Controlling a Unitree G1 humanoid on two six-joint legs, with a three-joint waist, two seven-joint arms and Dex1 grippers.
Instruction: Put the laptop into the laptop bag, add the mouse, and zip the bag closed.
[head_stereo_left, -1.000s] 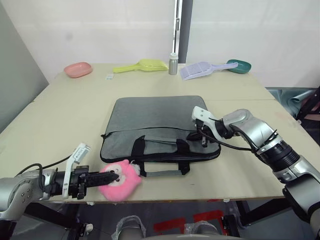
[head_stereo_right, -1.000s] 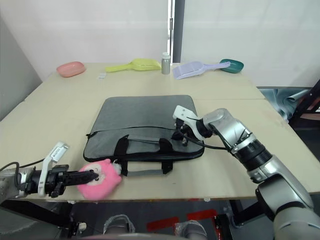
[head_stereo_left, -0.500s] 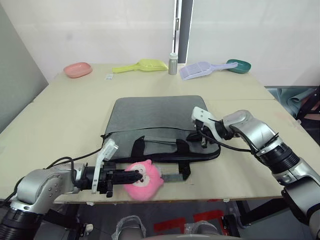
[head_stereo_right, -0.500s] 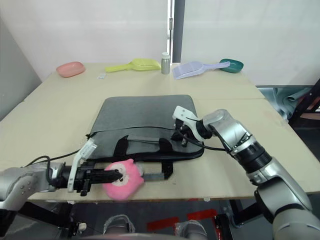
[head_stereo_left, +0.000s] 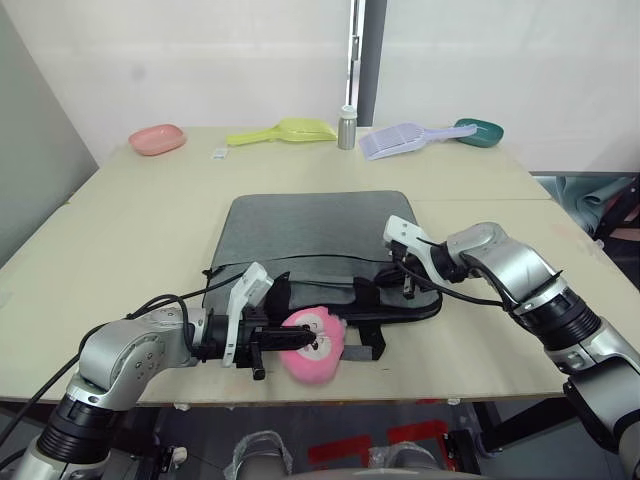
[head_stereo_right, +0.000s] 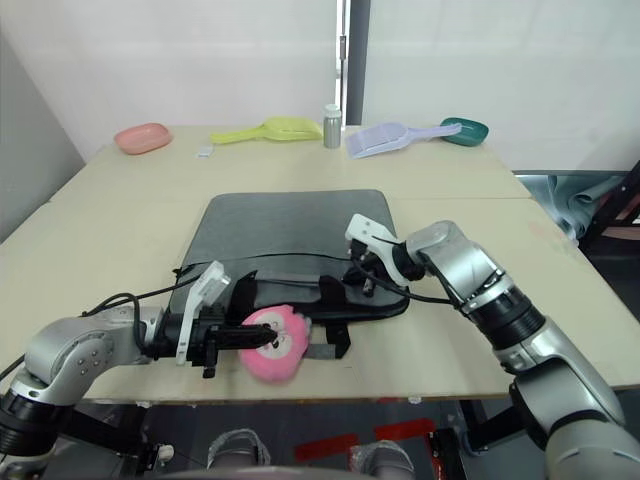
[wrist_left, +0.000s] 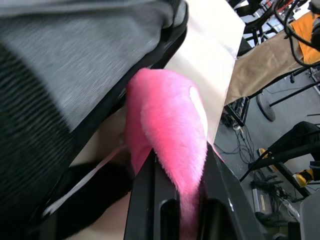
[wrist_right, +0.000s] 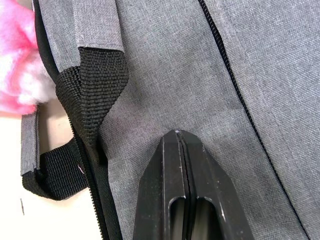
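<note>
A grey laptop bag (head_stereo_left: 315, 245) is laid flat near the middle of the table (head_stereo_left: 130, 210), with its black handles (head_stereo_left: 362, 295) at the edge nearest the robot. A fluffy pink plush toy (head_stereo_left: 312, 344) is pinched between the fingers of the left tool (head_stereo_left: 300, 337), just at the bag's front edge, beside the handles; in the left wrist view the pink fur (wrist_left: 170, 125) is seen squeezed between the two black fingers (wrist_left: 150, 200). The right tool (head_stereo_left: 408, 283) is pressed down on the bag's top surface near its right front corner, and its fingers (wrist_right: 177, 190) are drawn fully together with nothing between them, beside a zip line (wrist_right: 227, 70) and a black strap (wrist_right: 92, 80). The laptop and the mouse cannot be made out on the table. Beyond the bag, along the far edge of the table, a pink dish (head_stereo_left: 156, 138), a yellow scoop (head_stereo_left: 282, 131), a small grey bottle (head_stereo_left: 346, 128), a lilac scoop (head_stereo_left: 400, 139) and a green dish (head_stereo_left: 477, 132) are set in a row.
</note>
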